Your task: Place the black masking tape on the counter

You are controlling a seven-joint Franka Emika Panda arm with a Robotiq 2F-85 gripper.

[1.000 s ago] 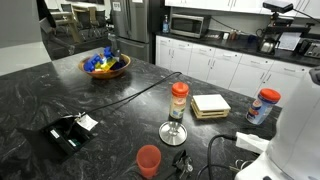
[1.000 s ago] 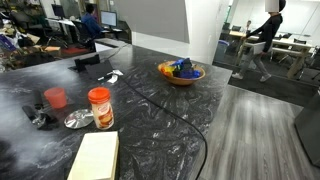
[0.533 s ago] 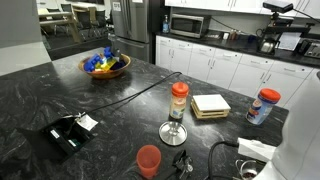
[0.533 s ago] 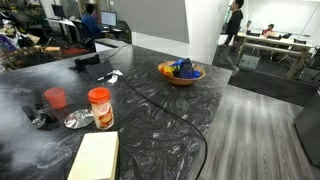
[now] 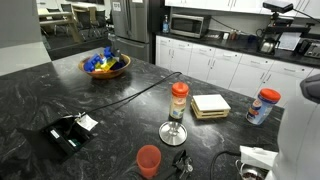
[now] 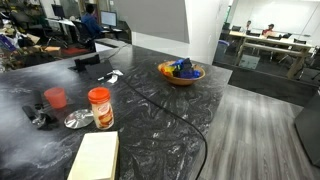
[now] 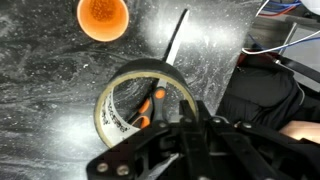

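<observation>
The white arm (image 5: 300, 130) has moved at the same height, and the black ring-shaped masking tape roll (image 7: 107, 108), seemingly pinched by the gripper (image 7: 190, 122) at five o'clock from the orange cup (image 7: 103, 15), is still held above the dark veined stone counter (image 7: 50, 90) for release.

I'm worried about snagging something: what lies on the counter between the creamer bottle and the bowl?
A thin black cable crosses the otherwise bare counter between the creamer bottle and the bowl; both exterior views show it.
</observation>
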